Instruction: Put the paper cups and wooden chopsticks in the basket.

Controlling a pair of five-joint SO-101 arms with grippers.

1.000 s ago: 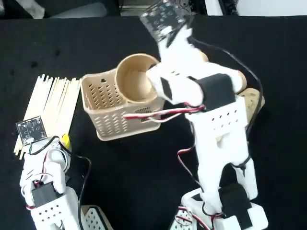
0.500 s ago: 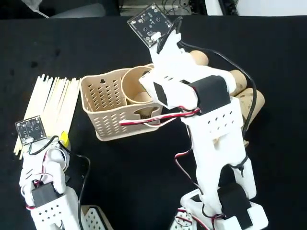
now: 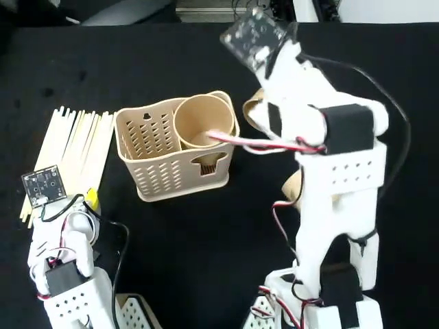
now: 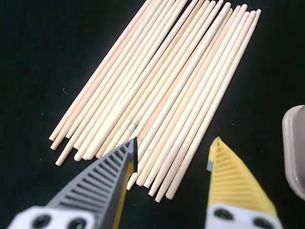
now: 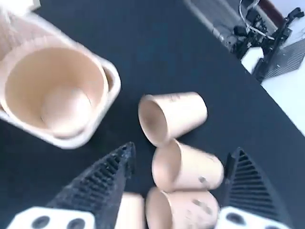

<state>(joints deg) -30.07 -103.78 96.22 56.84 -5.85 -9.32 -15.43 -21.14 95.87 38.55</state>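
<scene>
A beige basket (image 3: 164,161) stands mid-table with one paper cup (image 3: 202,122) upright inside it, also seen as the cup (image 5: 55,93) in the basket (image 5: 110,86). Several more paper cups (image 5: 172,114) lie on their sides on the black table beside it. My right gripper (image 5: 178,164) hangs open and empty above those cups. A bundle of wooden chopsticks (image 3: 72,154) lies left of the basket. My left gripper (image 4: 171,164) is open just above the near ends of the chopsticks (image 4: 162,90), holding nothing.
The black cloth (image 3: 206,233) covers the table, with free room in front of the basket. The right arm (image 3: 336,178) covers most of the lying cups in the high view. The basket's corner (image 4: 295,148) lies close to the left gripper.
The right gripper let the cup go into the basket, then pulled back to the right and now hangs over the lying cups. The left arm has not moved.
</scene>
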